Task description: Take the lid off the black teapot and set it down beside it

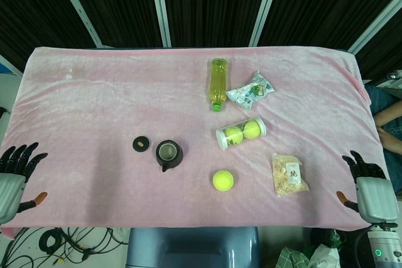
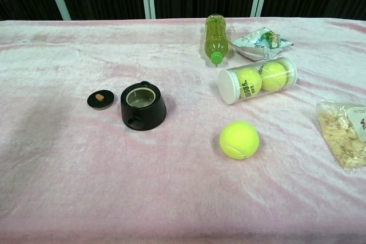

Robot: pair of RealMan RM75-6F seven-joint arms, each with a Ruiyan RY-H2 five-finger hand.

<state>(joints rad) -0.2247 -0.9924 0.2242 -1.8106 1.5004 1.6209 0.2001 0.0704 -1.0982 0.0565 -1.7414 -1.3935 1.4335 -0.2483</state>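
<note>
The squat black teapot point(image 2: 143, 107) stands open-topped mid-table; its round lid point(image 2: 100, 99), with a tan knob, lies just beside it. Left hand point(image 1: 14, 177) and right hand point(image 1: 370, 189) are empty, fingers apart.

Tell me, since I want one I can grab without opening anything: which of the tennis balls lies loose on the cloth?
The lone tennis ball nearest the front edge, right of the black teapot. The other two sit inside the clear tube lying on its side.

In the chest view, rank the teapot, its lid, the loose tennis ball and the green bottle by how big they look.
1. Teapot
2. Tennis ball, nearer the camera, so its gap to the teapot is unsure
3. Bottle, farthest away
4. Lid
</note>
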